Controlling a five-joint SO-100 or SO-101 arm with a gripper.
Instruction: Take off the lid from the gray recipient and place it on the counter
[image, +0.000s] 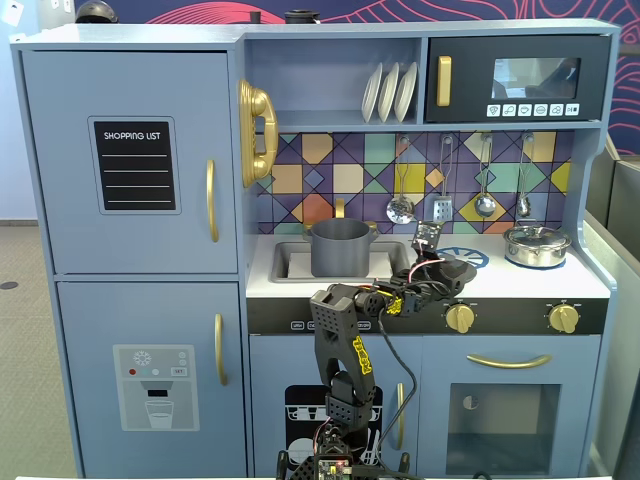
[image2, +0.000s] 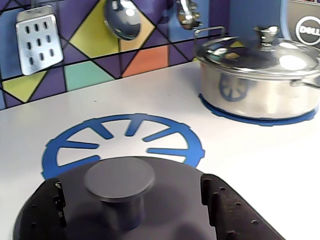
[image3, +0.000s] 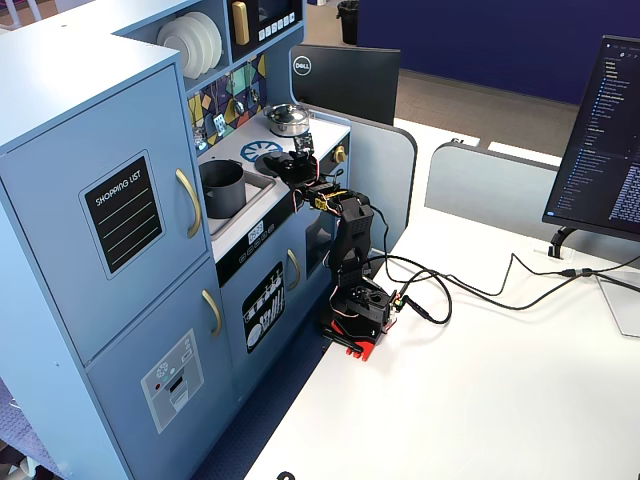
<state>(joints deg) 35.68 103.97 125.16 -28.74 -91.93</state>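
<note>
The round, flat, matte dark gray lid (image2: 135, 200) with its small central knob is sitting between the two black fingers of the claw (image2: 132, 200); in the wrist view the fingers are standing on either side of the knob, spread somewhat wider than it, with a visible gap on each side, so the claw is looking open around the knob rather than pinching it, though whether the lid is resting on the surface or hanging from some hidden contact I cannot tell. It is lying directly beneath the claw, level and knob-up, which suits a flat set-down. Just ahead of the claw the blue printed burner ring (image2: 125, 140) is showing on the white flat surface (image2: 260, 165) of the blue toy kitchen, so the lid appears to be lowered at the ring's near edge, a bare stretch with room for the whole disc. Farther ahead and to the right of the claw, in the wrist view, the shiny silver pot (image2: 260, 80) with its own lid is sitting on a second blue ring, well apart. In a fixed view the matte dark gray cylindrical stockpot (image: 340, 247) is standing lidless in the sink cut-out, to the left of the claw (image: 440, 268), its mouth open. The removal therefore seems done, and the placing looks nearly finished.
</note>
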